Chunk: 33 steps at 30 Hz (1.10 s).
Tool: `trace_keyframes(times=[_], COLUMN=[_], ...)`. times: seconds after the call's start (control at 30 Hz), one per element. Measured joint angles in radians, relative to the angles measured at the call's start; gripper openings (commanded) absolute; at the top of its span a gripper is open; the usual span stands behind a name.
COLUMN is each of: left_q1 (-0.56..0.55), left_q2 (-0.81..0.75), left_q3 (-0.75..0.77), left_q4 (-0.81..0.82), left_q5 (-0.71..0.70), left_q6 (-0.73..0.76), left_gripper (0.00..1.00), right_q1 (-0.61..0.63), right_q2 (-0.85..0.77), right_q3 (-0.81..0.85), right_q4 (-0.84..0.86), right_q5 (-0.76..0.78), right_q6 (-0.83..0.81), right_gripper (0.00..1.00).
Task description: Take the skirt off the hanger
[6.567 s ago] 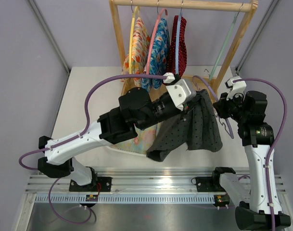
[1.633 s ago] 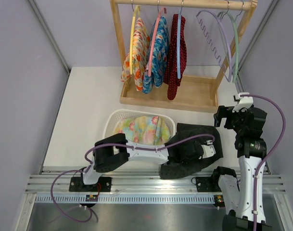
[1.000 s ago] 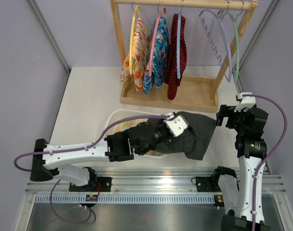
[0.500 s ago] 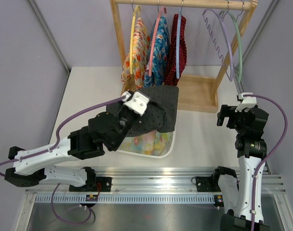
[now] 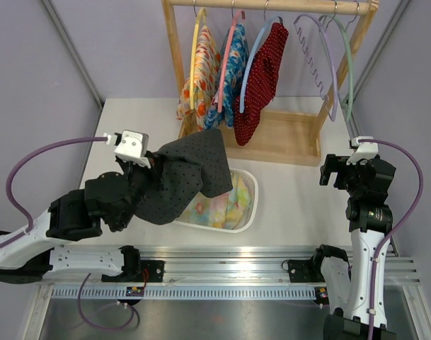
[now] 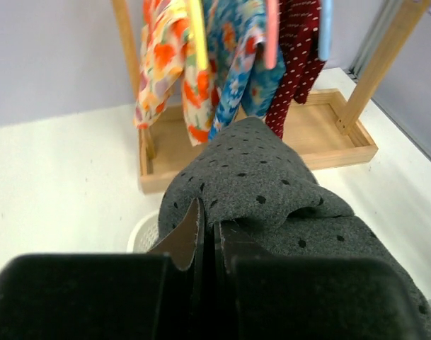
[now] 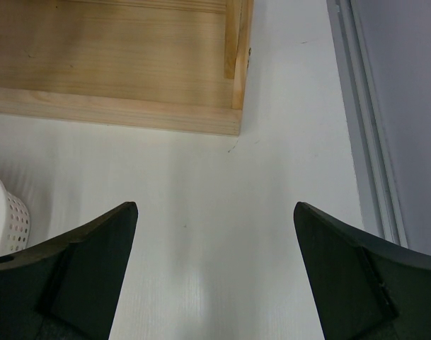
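Gripping the skirt (image 6: 272, 191) aloft.
Left gripper (image 6: 208, 216) clenched on its edge, cloth spreading ahead of the jaws; right gripper (image 7: 215, 212) released, table (image 7: 286, 170) beneath.

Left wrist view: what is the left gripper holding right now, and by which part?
The left gripper pinches the grey dotted skirt by a fold of its cloth. The right gripper is open, holding nothing.

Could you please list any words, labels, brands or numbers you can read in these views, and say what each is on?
No text can be read in any view.
The small tag on the front rail is too small to read.
The grey skirt carries only dots, no lettering.
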Motion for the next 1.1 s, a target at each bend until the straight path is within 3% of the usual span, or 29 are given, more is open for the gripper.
trace_keyframes(times=[0.23, 0.4, 0.57, 0.77, 0.9, 1.1], left_q1=[0.008, 0.072, 0.316, 0.566, 0.634, 0.635], left_q2=[-0.032, -0.022, 0.021, 0.210, 0.294, 0.410], left_q3=[0.013, -0.003, -0.109, -0.214, -0.299, -0.492], left_q4=[-0.194, -0.212, -0.126, 0.005, 0.106, 0.280], left_q5=[-0.063, -0.039, 0.171, 0.443, 0.565, 0.706], left_q6=[-0.231, -0.312, -0.383, -0.467, -0.529, -0.591], left_gripper=[0.00, 0.00, 0.00, 0.00, 0.00, 0.00], right_q1=[-0.003, -0.004, -0.006, -0.011, -0.012, -0.012], right_q2=[0.003, 0.003, 0.003, -0.010, -0.013, -0.014], right_q3=[0.000, 0.000, 0.000, -0.003, -0.003, -0.003], right_q4=[0.000, 0.000, 0.000, 0.000, 0.001, 0.001], right_q5=[0.000, 0.000, 0.000, 0.000, 0.000, 0.000], right_q6=[0.000, 0.000, 0.000, 0.000, 0.000, 0.000], right_gripper=[0.99, 1.00, 1.00, 0.99, 0.99, 1.00])
